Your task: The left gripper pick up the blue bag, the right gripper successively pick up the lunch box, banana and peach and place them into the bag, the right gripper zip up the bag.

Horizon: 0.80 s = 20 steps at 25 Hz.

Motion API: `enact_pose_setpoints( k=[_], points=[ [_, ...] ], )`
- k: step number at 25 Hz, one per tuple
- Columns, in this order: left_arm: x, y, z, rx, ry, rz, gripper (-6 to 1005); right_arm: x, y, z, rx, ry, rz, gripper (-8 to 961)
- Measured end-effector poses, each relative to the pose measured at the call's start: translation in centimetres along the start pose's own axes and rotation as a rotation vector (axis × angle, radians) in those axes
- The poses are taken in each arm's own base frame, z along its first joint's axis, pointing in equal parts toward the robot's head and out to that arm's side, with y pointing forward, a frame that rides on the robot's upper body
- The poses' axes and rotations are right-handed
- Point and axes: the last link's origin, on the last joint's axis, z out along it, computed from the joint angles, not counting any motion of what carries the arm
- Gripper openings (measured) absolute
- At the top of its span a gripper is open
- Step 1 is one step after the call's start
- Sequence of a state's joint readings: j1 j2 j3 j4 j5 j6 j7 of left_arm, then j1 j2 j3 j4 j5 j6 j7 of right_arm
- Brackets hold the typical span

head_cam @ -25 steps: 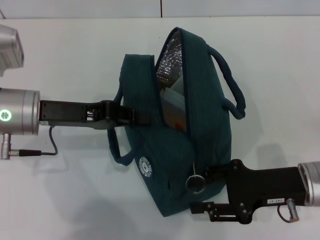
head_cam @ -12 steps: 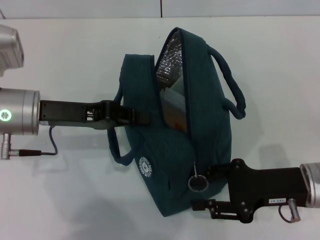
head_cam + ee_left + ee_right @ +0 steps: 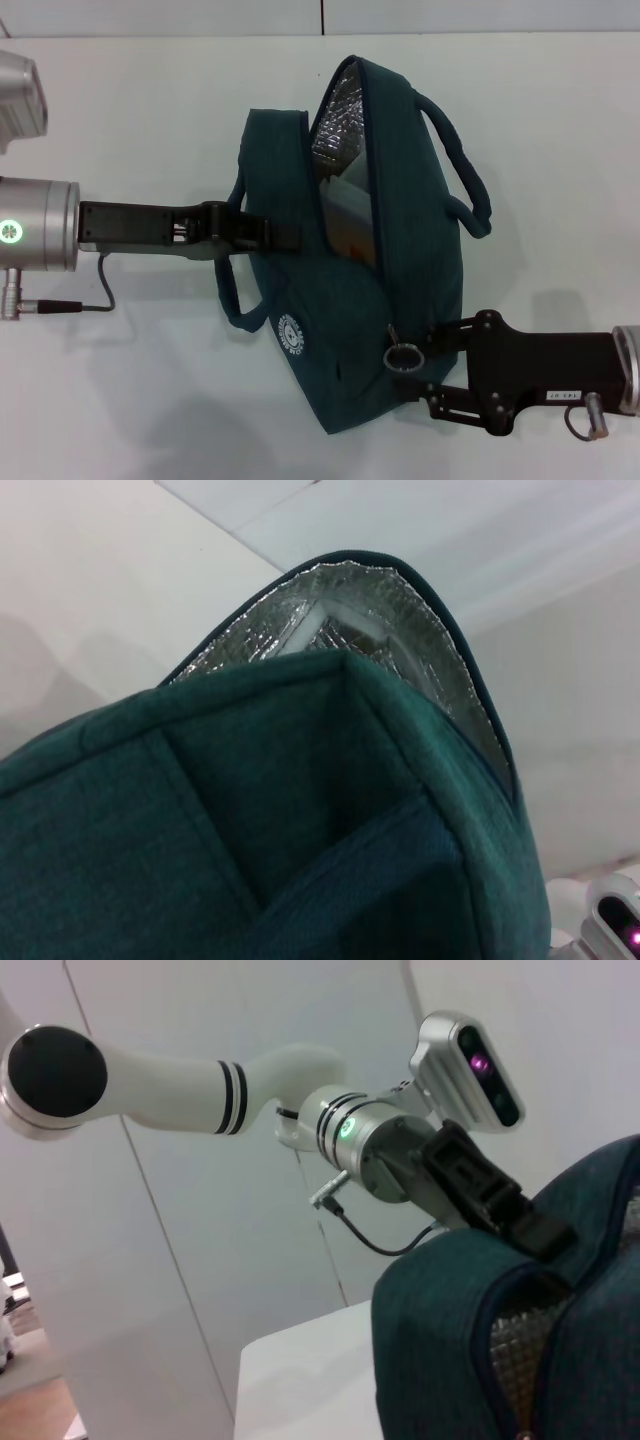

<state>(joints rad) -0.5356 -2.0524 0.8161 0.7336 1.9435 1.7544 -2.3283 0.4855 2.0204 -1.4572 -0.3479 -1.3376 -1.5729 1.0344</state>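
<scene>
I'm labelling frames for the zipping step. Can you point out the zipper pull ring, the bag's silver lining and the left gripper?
zipper pull ring (image 3: 402, 356), head view, on the metal ring.
silver lining (image 3: 400, 630), left wrist view, on the foil inside.
left gripper (image 3: 270, 234), head view, at its tips against the bag.

A robot lab or test room; bare white table (image 3: 150, 110); plain white wall panels (image 3: 250, 1210).

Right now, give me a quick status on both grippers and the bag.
Left gripper shut on blue bag, holding its side. Right gripper at the zipper pull ring, low on the bag. Bag open, foil lining showing. Nothing blocking.
</scene>
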Motion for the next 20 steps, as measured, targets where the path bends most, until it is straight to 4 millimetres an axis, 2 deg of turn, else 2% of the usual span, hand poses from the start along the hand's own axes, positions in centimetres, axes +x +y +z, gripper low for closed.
enact_pose_setpoints(
  k=[6,17,20],
  points=[
    [-0.03,0.01,0.00,-0.001,-0.001,-0.001,49,0.02,-0.02,-0.04,0.006,-0.005,0.003,360],
    [-0.27,0.03,-0.08,-0.007,-0.006,-0.004,50,0.17,-0.02,-0.26,0.012,-0.002,0.011,281],
    [-0.30,0.04,-0.03,-0.009,-0.006,-0.005,50,0.19,-0.01,-0.26,0.012,-0.002,0.012,164]
  ],
)
